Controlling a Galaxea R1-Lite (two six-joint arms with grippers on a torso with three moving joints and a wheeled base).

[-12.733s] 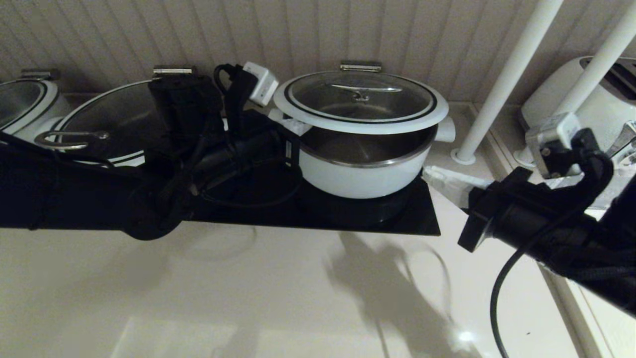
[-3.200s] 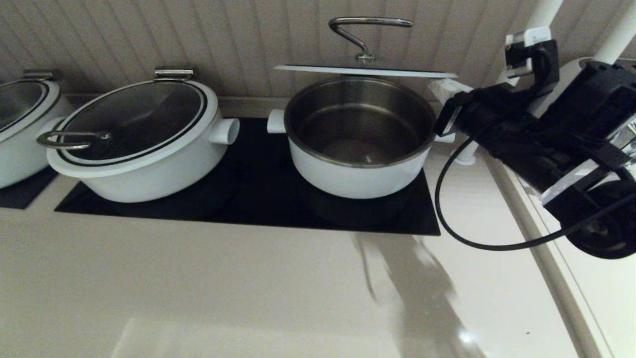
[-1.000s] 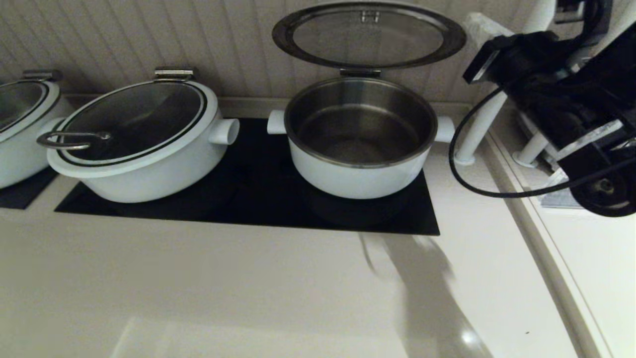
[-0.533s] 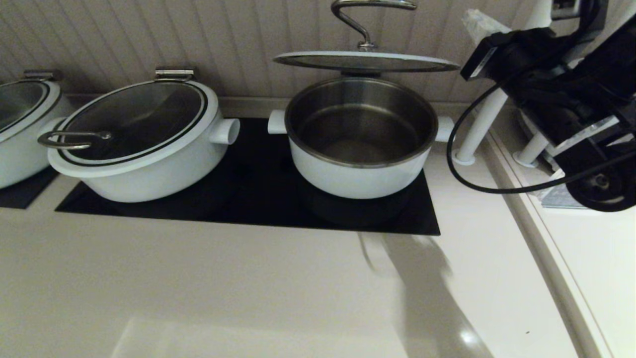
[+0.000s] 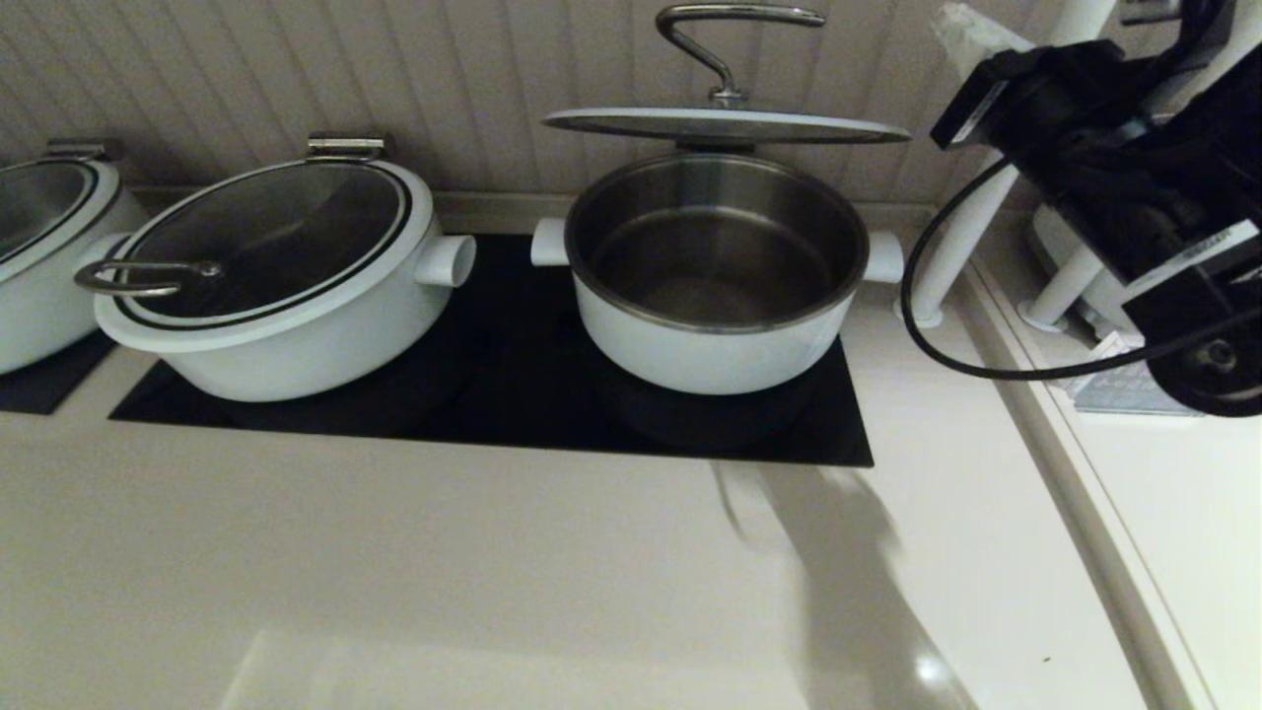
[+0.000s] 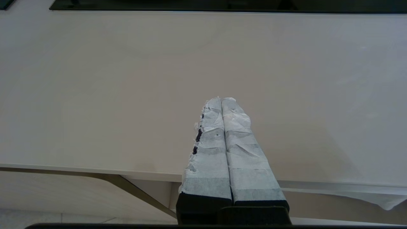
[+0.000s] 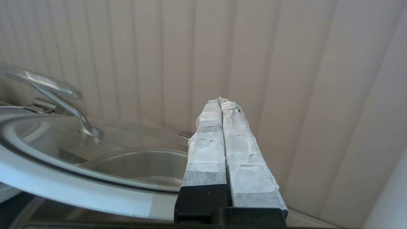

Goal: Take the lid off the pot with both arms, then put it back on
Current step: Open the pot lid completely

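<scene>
Pale cream table (image 5: 473, 572), smooth and faintly glossy, backed by a beige wall of vertical grooved panels (image 5: 296, 79). A flat black glass cooktop panel (image 5: 493, 394) is set into the table near the wall. Two white vertical poles (image 5: 971, 212) stand at the right, by a raised ledge.

On the cooktop, left: a white lidded pot with a glass lid and looped metal handle (image 5: 266, 286). A second similar white lidded pot (image 5: 39, 237) sits partly out of view at the far left, on its own dark panel.

Task item: round white pot with a steel interior and stubby side handles (image 5: 715, 296), on the right part of the cooktop, uncovered and with nothing visible inside. Its white-rimmed glass lid with a curved steel handle (image 5: 725, 123) sits level above the pot, seen nearly edge-on, clear of the rim at the front. A hinge bracket at the back seems to carry it; hard to confirm.

Right gripper (image 7: 221, 101), taped white fingers pressed together with nothing between them, raised near the wall just beside the lid's right edge, not touching it as far as can be seen; head view shows only the fingers' white tip (image 5: 961, 35).

Left gripper (image 6: 221, 100), fingers closed together and empty, low over bare table, well apart from the pot.
</scene>
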